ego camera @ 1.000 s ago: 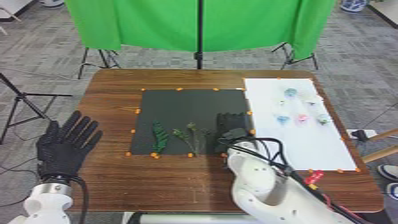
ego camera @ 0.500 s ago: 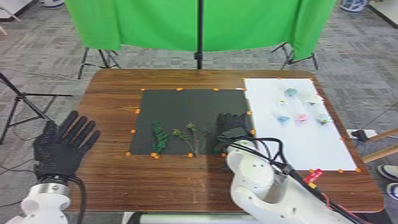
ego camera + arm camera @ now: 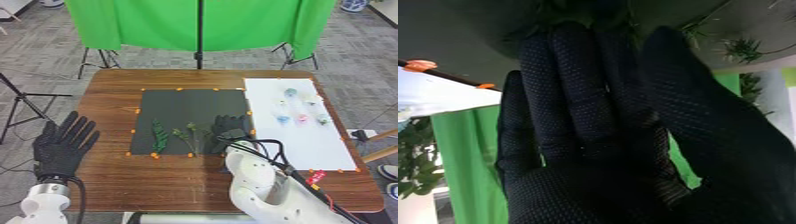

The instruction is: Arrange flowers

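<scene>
The right hand (image 3: 231,131) has been drawn back slightly toward the counter's near edge, while the left hand (image 3: 57,155) has been shifted a little outward from its place in the first frame. Above the brown counter (image 3: 160,187), the right hand is held over the right side of a dark mat (image 3: 182,102), its fingers bent down toward the mat. In the right wrist view, the thumb (image 3: 700,95) is held close beside the fingers of that hand (image 3: 593,185); a dark leafy shape (image 3: 571,15) is seen at the fingertips, but whether it is touched or pinched cannot be told. The left hand is poised at the counter's left side, its fingers straight and spread. On the mat, a green leaf (image 3: 160,136) is laid lengthwise on the left, with thin green sprigs (image 3: 192,129) set between it and the right hand. Blue (image 3: 290,92), white and pink flowers (image 3: 302,118) are scattered apart over the far half of a white sheet (image 3: 298,147), which is placed just beside the mat on the right. Mat and sheet are edged with orange markers (image 3: 179,89). Beyond the counter, a green cloth (image 3: 142,30) is hung behind a black pole (image 3: 200,30).
</scene>
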Motion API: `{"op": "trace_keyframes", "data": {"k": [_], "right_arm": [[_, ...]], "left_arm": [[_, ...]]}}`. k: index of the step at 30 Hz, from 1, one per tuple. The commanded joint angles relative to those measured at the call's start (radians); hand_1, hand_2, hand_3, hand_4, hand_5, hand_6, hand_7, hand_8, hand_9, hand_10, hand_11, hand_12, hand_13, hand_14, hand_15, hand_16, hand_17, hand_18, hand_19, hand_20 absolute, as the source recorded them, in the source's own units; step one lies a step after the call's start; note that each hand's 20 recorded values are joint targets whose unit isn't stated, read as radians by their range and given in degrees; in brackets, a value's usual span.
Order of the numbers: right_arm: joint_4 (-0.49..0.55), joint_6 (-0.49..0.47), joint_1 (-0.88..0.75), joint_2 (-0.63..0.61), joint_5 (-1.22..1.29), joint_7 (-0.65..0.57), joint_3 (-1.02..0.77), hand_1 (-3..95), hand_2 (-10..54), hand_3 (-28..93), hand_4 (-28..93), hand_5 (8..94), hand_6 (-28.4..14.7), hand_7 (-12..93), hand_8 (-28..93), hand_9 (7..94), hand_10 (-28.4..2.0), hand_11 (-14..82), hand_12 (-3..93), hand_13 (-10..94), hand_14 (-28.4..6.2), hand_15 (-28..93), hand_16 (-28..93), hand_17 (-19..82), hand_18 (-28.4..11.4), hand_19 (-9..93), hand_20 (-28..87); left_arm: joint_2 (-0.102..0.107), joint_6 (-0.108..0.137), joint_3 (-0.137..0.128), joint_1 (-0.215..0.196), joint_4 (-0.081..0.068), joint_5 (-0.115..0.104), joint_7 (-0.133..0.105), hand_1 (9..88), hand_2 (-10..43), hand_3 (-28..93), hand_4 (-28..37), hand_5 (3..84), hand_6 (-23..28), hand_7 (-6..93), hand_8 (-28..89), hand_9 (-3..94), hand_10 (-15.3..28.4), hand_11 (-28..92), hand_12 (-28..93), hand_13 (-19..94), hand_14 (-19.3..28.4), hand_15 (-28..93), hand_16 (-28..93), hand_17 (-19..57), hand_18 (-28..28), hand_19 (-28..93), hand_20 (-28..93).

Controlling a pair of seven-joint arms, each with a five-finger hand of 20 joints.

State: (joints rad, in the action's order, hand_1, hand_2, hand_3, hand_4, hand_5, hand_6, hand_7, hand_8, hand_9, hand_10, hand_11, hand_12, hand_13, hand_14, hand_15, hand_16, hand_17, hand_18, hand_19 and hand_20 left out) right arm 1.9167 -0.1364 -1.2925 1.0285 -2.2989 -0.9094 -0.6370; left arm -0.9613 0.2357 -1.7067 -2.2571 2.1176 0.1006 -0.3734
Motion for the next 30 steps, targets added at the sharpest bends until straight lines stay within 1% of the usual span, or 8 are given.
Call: {"op": "trace_keyframes", "data": {"k": [1,8,16,18,23,24,26,30], "right_arm": [[-0.001,0.043,-0.002,0.002,-0.036,-0.002,-0.003,47.2,-9.5,74,-24,73.3,-5.4,23,10,76.2,-18.4,27.1,25.7,54,-20.7,53,19,5,-28.2,53,8],[0.01,0.053,-0.001,0.001,-0.025,-0.014,-0.011,45.4,-9.5,76,-24,72.2,-5.6,22,5,74.8,-19.4,28.0,22.7,53,-21.5,54,18,5,-28.4,54,8],[0.038,0.102,-0.005,-0.006,-0.044,-0.021,-0.048,43.7,-9.5,76,-23,72.1,-5.7,22,1,74.3,-19.9,27.6,22.4,52,-21.9,54,17,5,-28.4,53,7],[0.047,0.097,-0.003,-0.005,-0.031,-0.025,-0.066,43.6,-9.5,75,-23,72.1,-5.6,22,0,74.4,-19.9,27.6,22.3,52,-22.1,54,17,5,-28.4,53,7],[0.089,0.13,-0.014,-0.023,-0.029,-0.043,-0.12,43.3,-9.5,75,-23,72.1,-5.7,22,-1,74.3,-20.3,27.2,22.3,52,-22.4,54,17,5,-28.4,53,7],[0.103,0.143,-0.021,-0.032,-0.031,-0.046,-0.133,42.8,-9.5,75,-22,71.7,-5.8,21,-4,72.9,-20.8,26.9,22.3,52,-22.5,54,17,5,-28.4,53,7],[0.133,0.158,-0.048,-0.058,-0.025,-0.05,-0.175,41.2,-9.5,75,-22,70.0,-6.7,21,-8,70.9,-21.6,26.8,22.5,51,-22.8,55,17,6,-28.4,54,8],[0.176,0.219,-0.129,-0.135,0.007,-0.038,-0.33,40.1,-9.5,76,-21,63.9,-8.1,20,-8,66.9,-22.7,27.4,22.7,51,-23.3,55,16,9,-28.4,56,8]], "left_arm": [[-0.006,0.003,0.013,-0.016,-0.006,0.0,0.003,23.9,13.4,74,-28.3,42.9,7.4,12.6,-9,35.8,14.6,23,10,27,13.9,31,-6,-3.6,13.0,27,12],[-0.006,0.001,0.015,-0.016,-0.006,0.001,0.003,23.9,13.4,74,-28.3,42.9,7.4,12.7,-9,35.9,14.6,23,10,27,13.9,31,-6,-3.6,13.0,27,12],[-0.009,-0.001,0.014,-0.019,-0.005,0.003,0.004,23.9,13.4,74,-28.3,42.9,7.4,12.7,-9,35.9,14.6,23,10,27,13.9,31,-6,-3.6,13.0,27,12],[-0.01,-0.004,0.013,-0.023,-0.004,0.002,0.0,23.9,13.4,74,-28.3,42.9,7.4,12.7,-9,35.9,14.6,23,10,27,13.9,31,-6,-3.6,13.0,27,12],[-0.01,-0.019,0.014,-0.013,-0.008,0.018,0.006,23.8,13.3,74,-28.3,42.7,7.3,12.6,-9,35.8,14.6,23,10,27,13.9,31,-6,-3.5,13.0,27,12],[-0.009,-0.018,0.015,-0.013,-0.007,0.018,0.005,23.8,13.3,74,-28.3,42.6,7.3,12.6,-9,35.7,14.6,23,10,27,13.9,31,-6,-3.5,13.0,27,12],[-0.013,-0.023,0.017,-0.003,-0.01,0.025,0.008,23.8,13.3,74,-28.3,42.6,7.3,12.4,-9,35.7,14.6,22,10,27,13.9,31,-5,-3.5,13.0,26,12],[-0.009,-0.03,0.027,0.019,-0.012,0.036,0.003,23.7,13.2,74,-28.3,42.7,7.3,12.3,-9,35.7,14.5,22,10,27,13.7,30,-6,-2.9,12.3,26,12]]}}
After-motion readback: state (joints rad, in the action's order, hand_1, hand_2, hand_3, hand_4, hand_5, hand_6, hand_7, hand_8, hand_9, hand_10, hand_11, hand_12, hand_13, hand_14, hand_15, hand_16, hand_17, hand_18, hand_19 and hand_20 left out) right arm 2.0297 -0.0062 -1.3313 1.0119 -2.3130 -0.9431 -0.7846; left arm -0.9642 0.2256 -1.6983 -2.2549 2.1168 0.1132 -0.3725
